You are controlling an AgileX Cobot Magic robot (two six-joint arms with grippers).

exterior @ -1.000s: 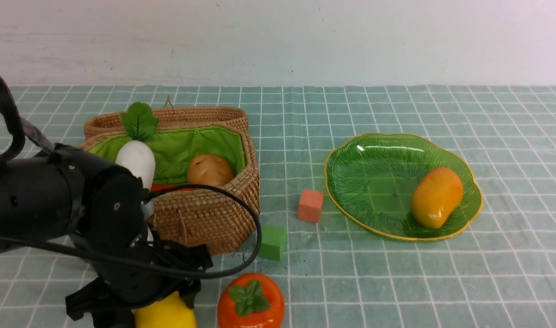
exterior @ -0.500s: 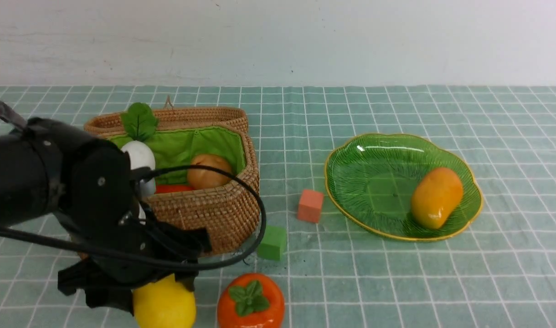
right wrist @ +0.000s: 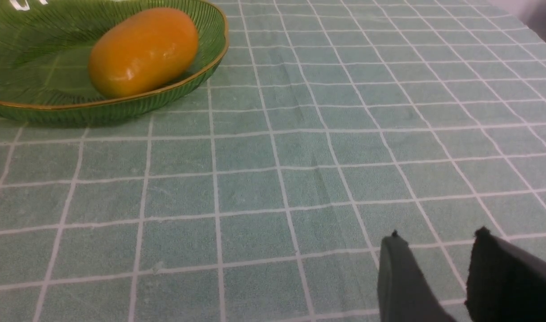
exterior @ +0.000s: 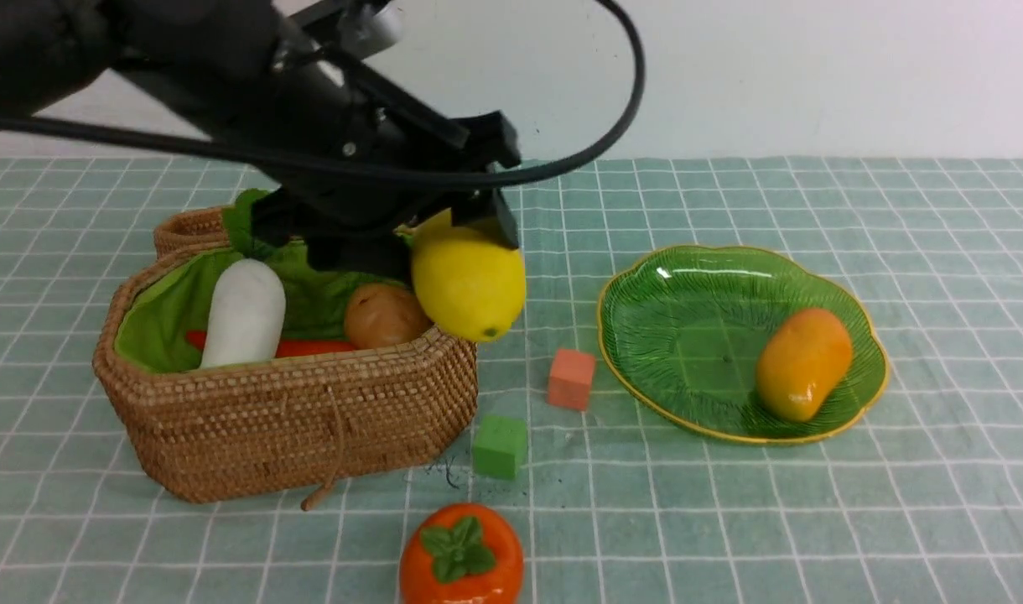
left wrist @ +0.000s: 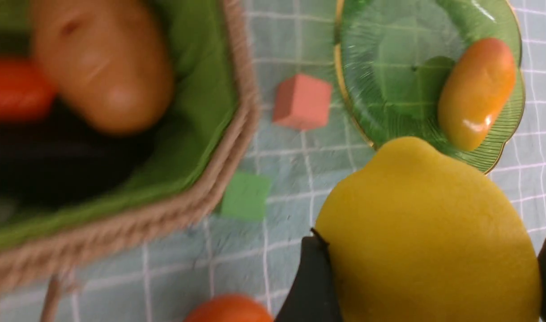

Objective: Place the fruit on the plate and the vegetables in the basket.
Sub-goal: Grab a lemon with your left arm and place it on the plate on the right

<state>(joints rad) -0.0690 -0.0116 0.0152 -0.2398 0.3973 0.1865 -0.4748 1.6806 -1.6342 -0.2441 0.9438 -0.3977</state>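
Left tool (exterior: 465,231) grips the lemon (exterior: 469,283) aloft, at three o'clock of the basket (exterior: 293,411). Only its wrist view reveals the dark eggplant (left wrist: 53,165) inside. Right tool (right wrist: 438,273), seen only by its wrist, hangs empty and slightly parted above the bench (right wrist: 273,179).

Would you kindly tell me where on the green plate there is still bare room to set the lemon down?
The plate is bare across its basket-side half, between its gold rim and the mango, which fills the far-right side. The left claw holds the lemon above the basket edge. The salmon cube crowds the cloth beside the plate.
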